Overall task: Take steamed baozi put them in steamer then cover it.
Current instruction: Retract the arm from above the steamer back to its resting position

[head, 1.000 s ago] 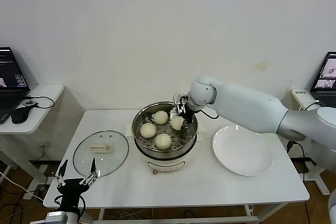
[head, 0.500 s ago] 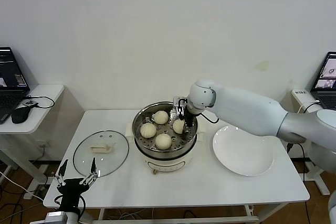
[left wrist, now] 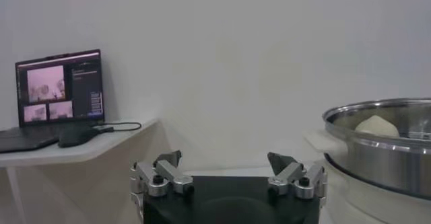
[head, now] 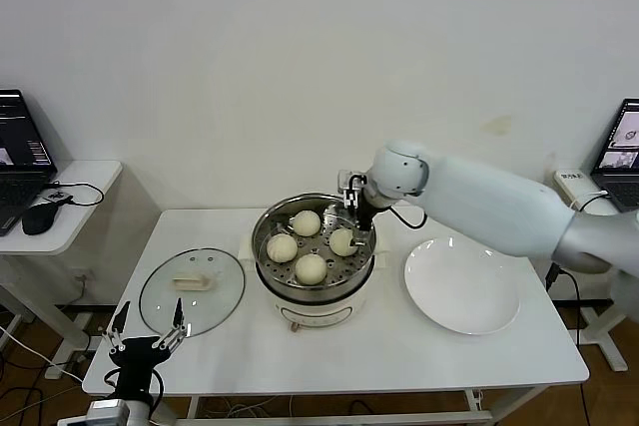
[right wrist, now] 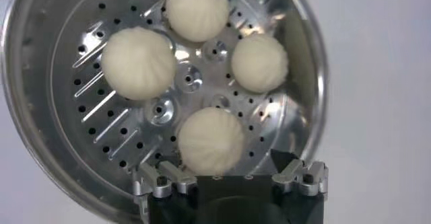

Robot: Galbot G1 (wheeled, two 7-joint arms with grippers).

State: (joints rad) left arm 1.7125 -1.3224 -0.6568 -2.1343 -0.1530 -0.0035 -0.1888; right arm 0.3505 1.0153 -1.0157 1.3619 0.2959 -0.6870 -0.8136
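Lab or office: bare white wall (head: 250, 67), laptops (head: 20, 137) on side desks (head: 75, 221).
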